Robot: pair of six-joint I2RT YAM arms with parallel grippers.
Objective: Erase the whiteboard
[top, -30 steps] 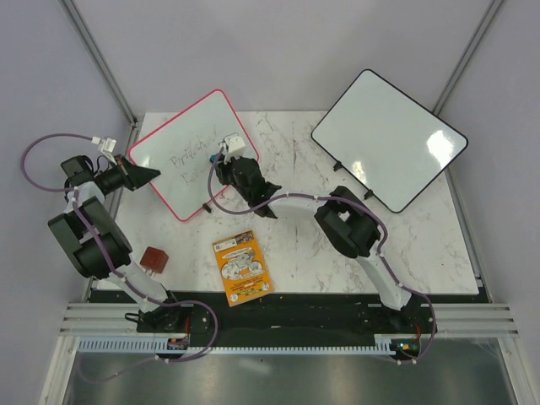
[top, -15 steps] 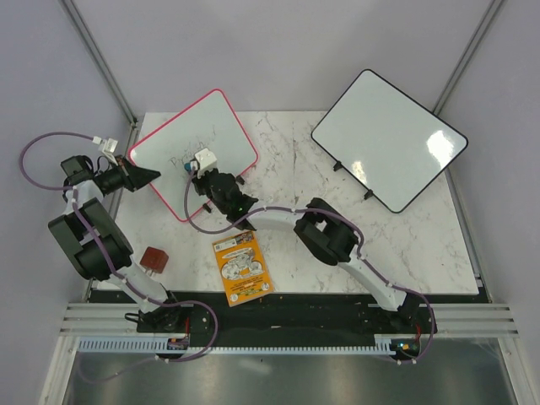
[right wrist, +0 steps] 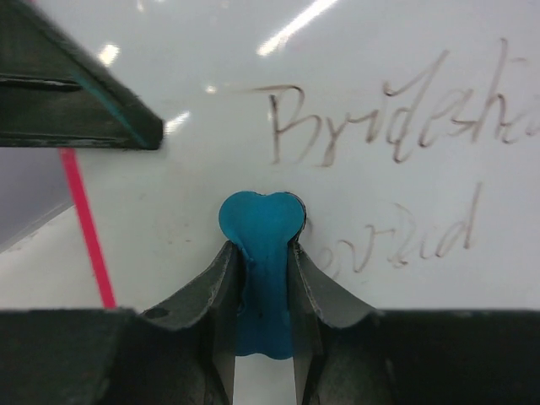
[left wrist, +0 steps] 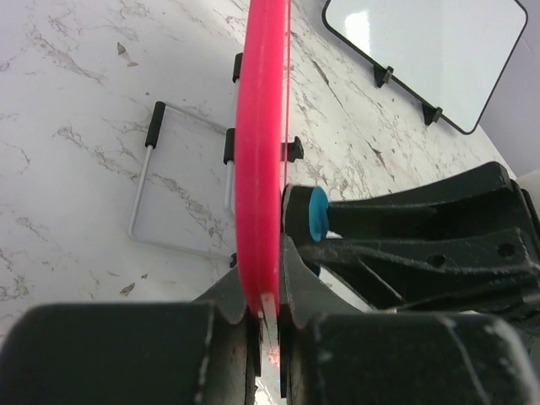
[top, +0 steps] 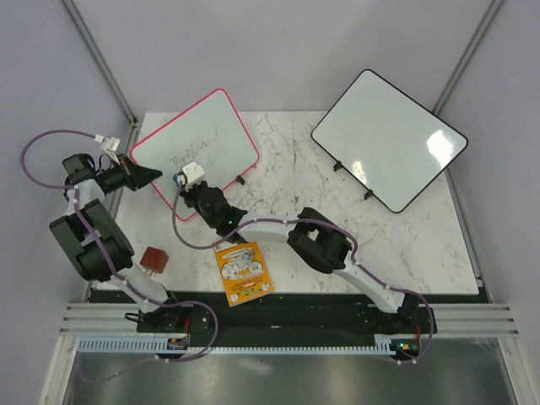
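Observation:
The whiteboard (top: 202, 139) with the pink frame stands tilted at the back left and bears faint brown handwriting (right wrist: 396, 118). My left gripper (top: 150, 174) is shut on its left frame edge (left wrist: 260, 169), which the left wrist view shows end-on between the fingers (left wrist: 270, 312). My right gripper (top: 201, 192) is shut on a blue eraser (right wrist: 261, 245) pressed against the board's lower left part, just left of the second line of writing. The eraser tip also shows in the left wrist view (left wrist: 317, 213), next to the frame.
A larger black-framed whiteboard (top: 388, 139) stands at the back right. An orange booklet (top: 242, 267) lies at the front middle and a red-brown block (top: 154, 257) at the front left. A wire stand (left wrist: 181, 181) lies on the marble behind the pink board.
My right gripper has slid the eraser down and to the left across the board, from its right part to its lower left. The left gripper has held still on the frame.

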